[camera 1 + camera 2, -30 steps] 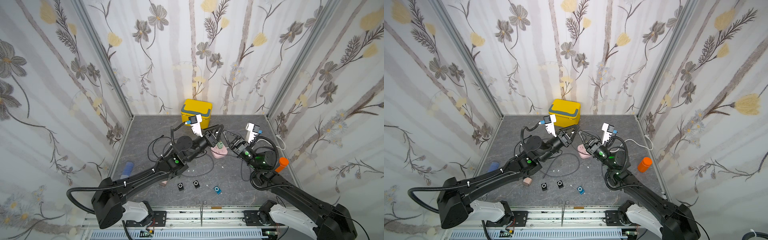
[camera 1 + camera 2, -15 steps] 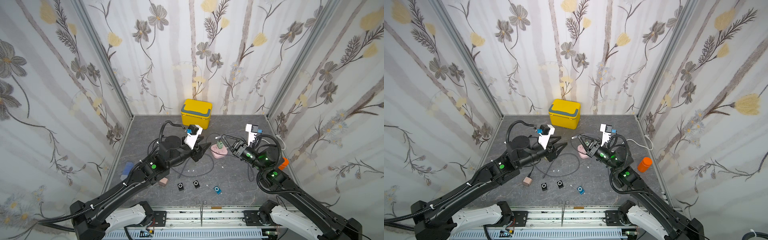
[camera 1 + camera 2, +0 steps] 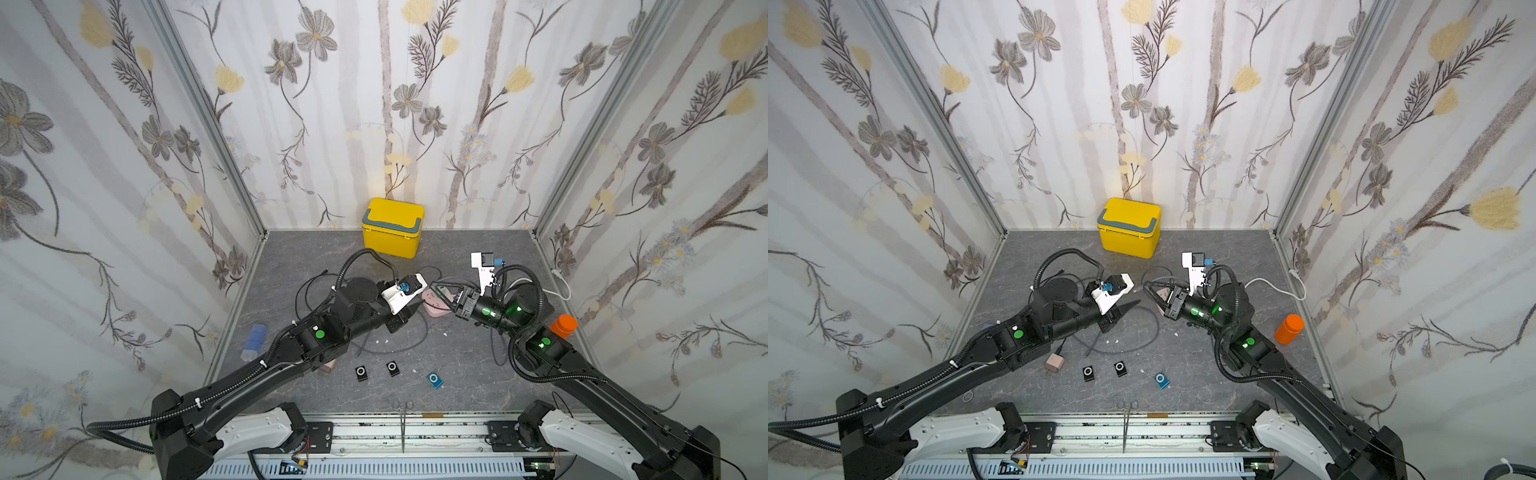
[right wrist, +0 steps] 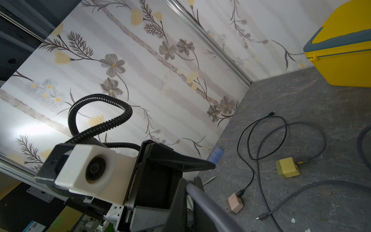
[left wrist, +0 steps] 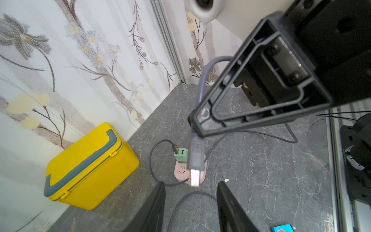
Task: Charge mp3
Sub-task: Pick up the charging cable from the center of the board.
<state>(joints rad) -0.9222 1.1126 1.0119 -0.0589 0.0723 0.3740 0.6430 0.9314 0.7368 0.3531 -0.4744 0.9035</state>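
My right gripper [image 3: 434, 286] [image 5: 195, 120] is shut on a grey cable [image 4: 210, 206], held above the table. The cable's USB plug [image 5: 194, 160] hangs down from it with its metal tip bare. My left gripper [image 5: 190, 183] [image 3: 1136, 305] is open and faces that plug from just short of it, nothing between its fingers. Beyond the plug lies a pink power strip [image 5: 180, 171] [image 3: 434, 309] with a green charger [image 5: 181, 155] plugged in. Two black mp3 players [image 3: 361, 372] [image 3: 392, 368] and a blue mp3 player [image 3: 434, 380] lie near the front edge, away from both grippers.
A yellow box [image 3: 392, 226] stands at the back wall. An orange bottle [image 3: 563, 324] is at the right, a blue object [image 3: 254, 341] at the left. Loose cables [image 4: 261, 140], a pink adapter [image 3: 1054, 363] and a yellow-green adapter [image 4: 288, 167] lie on the table. Forceps [image 3: 403, 415] lie on the front rail.
My left gripper has drawn back from beside the right gripper and sunk lower. The right gripper stays shut on the grey cable and has shifted slightly towards the left.
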